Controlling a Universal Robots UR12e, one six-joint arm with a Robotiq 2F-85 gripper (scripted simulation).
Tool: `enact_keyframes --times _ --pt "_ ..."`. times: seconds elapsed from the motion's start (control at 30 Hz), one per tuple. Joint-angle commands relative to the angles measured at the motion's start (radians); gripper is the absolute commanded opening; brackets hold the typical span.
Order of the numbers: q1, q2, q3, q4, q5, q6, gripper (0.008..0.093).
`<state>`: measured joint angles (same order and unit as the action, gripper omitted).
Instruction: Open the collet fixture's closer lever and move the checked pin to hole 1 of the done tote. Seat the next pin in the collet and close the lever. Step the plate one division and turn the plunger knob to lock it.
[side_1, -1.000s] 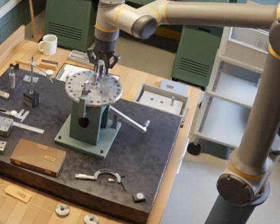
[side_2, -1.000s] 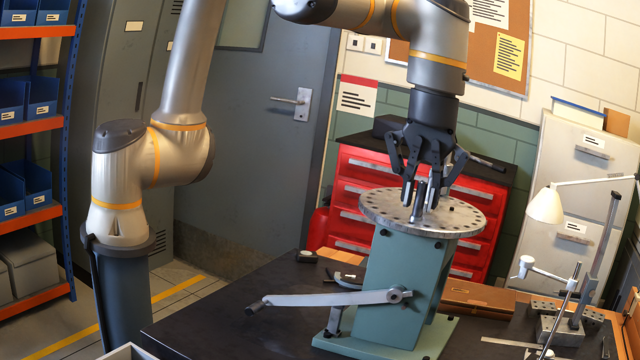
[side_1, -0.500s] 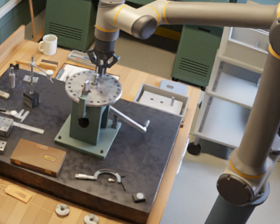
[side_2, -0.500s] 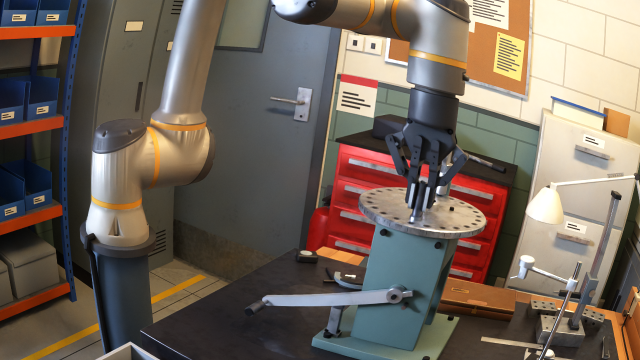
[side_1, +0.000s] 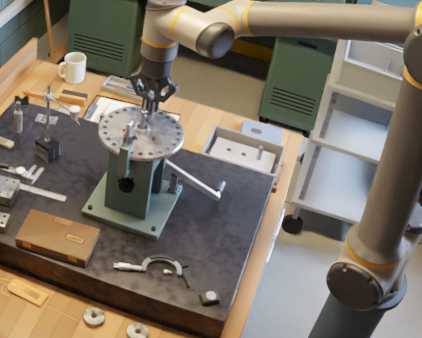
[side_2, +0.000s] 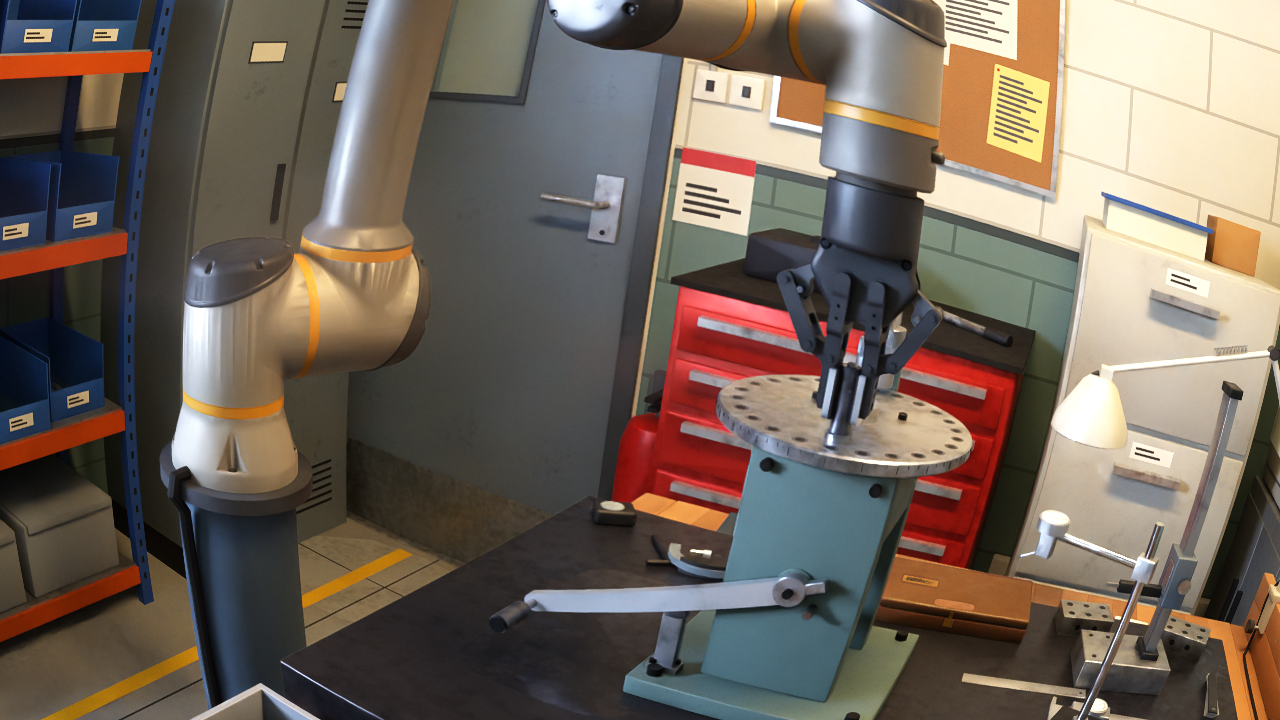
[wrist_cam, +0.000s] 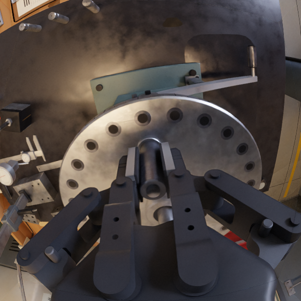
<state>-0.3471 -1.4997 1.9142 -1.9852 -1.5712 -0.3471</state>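
On the black mat stands the green collet fixture (side_1: 137, 185) with its round holed plate (side_1: 141, 132) on top. A dark pin (wrist_cam: 150, 165) stands upright in the collet at the plate's middle. My gripper (wrist_cam: 150, 161) is straight above it, and its two finger pads are closed on the pin's sides. The closer lever (side_1: 197, 183) juts out sideways from the fixture, its handle low over the mat (side_2: 653, 595). The black plunger knob (side_1: 125, 185) sits on the fixture's side. The done tote (side_1: 245, 150) lies beyond the mat with one pin (side_1: 259, 151) upright in it.
Behind the fixture lie spare pins (wrist_cam: 57, 17) on the mat and a white mug (side_1: 73, 66). A dial stand (side_1: 47, 135), steel blocks and a ruler lie left of the fixture. A wooden case (side_1: 56, 236) and a micrometer (side_1: 150, 265) lie in front.
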Motion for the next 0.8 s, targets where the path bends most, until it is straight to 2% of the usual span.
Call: enact_keyframes --times 0.0,0.77 --pt "0.0 0.001 -0.002 -0.001 0.0 0.0 0.008" --pt "0.009 0.021 -0.024 0.001 0.0 0.009 0.008"
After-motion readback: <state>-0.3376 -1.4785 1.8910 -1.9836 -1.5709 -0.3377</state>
